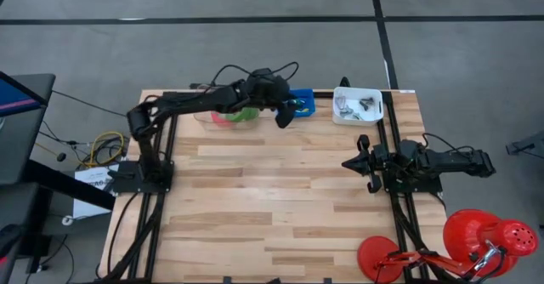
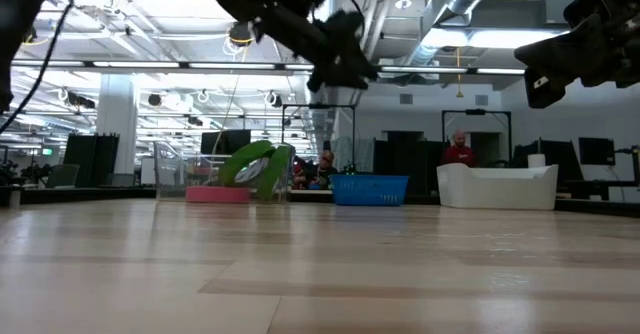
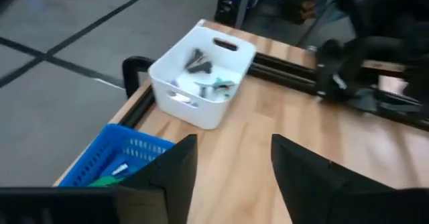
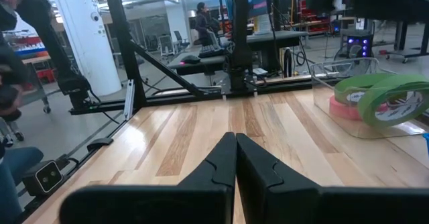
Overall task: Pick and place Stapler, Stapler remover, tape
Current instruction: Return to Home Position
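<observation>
So, left hand (image 3: pixel 232 143) hung open, blue bin (image 3: pixel 127 153) just beside it; I'd lift clear before retracting. Right hand (image 4: pixel 235 141) sat closed.

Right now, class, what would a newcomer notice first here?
The left gripper, open, hangs near the blue basket at the far edge of the table. Beside the basket, green and pink tape rolls sit in a clear bin. The right gripper waits shut near the right edge.
</observation>
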